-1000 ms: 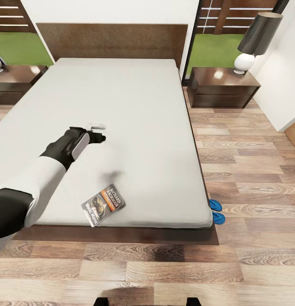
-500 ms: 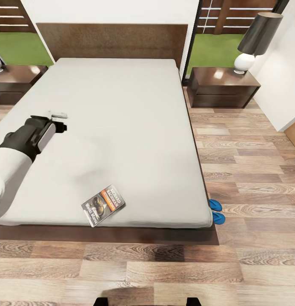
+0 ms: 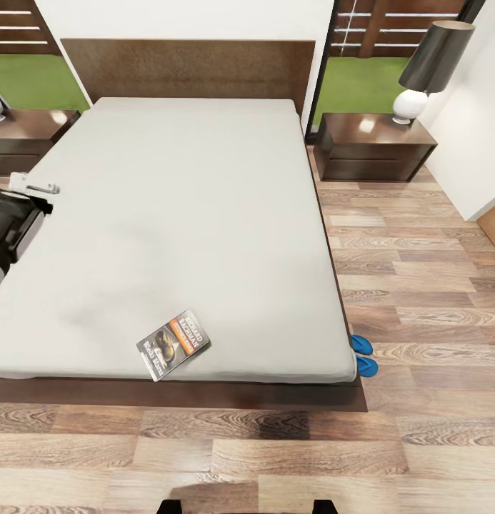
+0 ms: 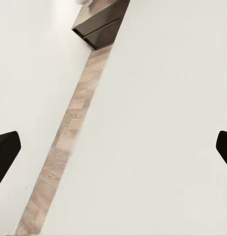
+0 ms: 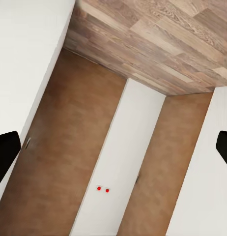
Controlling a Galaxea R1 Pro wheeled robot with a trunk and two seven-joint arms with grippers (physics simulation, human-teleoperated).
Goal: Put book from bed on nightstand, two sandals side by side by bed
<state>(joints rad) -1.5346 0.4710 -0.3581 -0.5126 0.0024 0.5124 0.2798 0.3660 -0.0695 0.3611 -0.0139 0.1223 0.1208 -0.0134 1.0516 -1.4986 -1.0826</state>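
- The bed [image 3: 183, 214] takes up most of the head view, with the headboard against the white wall and the foot rail nearest the camera.
- The book [image 3: 173, 344] lies flat on the mattress close to the foot edge, a little left of the middle, turned at an angle; nothing touches it.
- The left gripper [image 3: 34, 196] hangs over the mattress's left edge at the frame's left side, well apart from the book.
- In the left wrist view its two dark fingertips [image 4: 5, 155] sit at opposite sides of the frame, spread wide with nothing between them; below them lie pale mattress, a strip of floor [image 4: 69, 142] and a corner of the left nightstand [image 4: 101, 24].
- Two sandals [image 3: 363, 355] lie on the floor at the bed's right foot corner, touching each other and partly tucked under the mattress overhang.
- Right of the bed runs a broad stretch of open plank floor, up to the right nightstand [image 3: 372, 146], which carries a lamp [image 3: 429, 68].
- A band of open floor also runs along the foot of the bed.
- The right wrist view shows the right gripper [image 5: 113, 152] with dark tips at both frame sides, wide apart and holding nothing, facing brown door panels [image 5: 69, 162], a white strip with two red dots, and floor planks.
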